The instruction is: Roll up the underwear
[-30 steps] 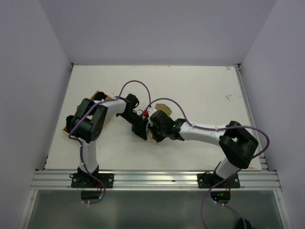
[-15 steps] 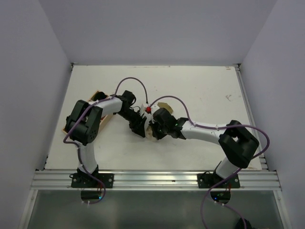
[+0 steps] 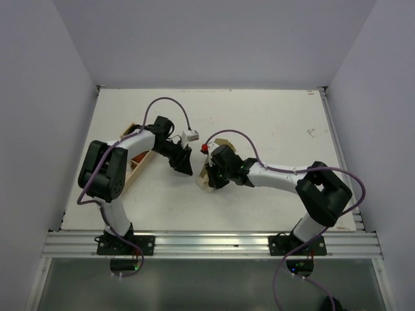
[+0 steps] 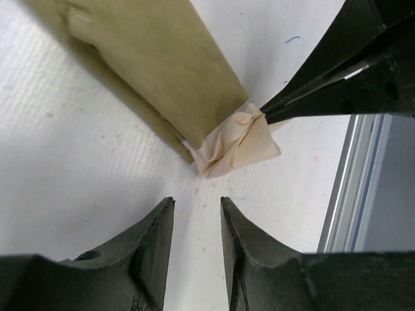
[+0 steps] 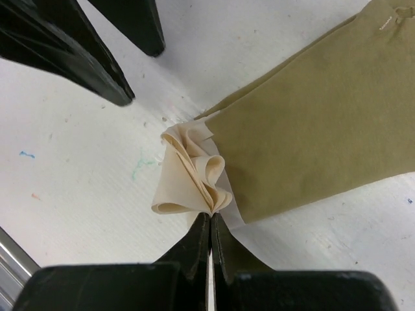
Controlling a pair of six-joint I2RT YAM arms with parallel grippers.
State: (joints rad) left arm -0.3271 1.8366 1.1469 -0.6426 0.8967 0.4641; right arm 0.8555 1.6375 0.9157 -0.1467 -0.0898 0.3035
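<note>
**Desk:** The left tool [image 4: 194, 208], jaws slightly apart and empty, hovers at ten o'clock of the underwear [image 4: 162, 71] lying mid-bench [image 3: 272, 116]. Why?

**Photographer:** Probably to leave room. The right tool [image 5: 211, 225] is clamped on the bunched cream end, seemingly anchoring the roll's start. Its wrist view shows the folds and the pinch; overhead, the arm hides most of that.
</note>
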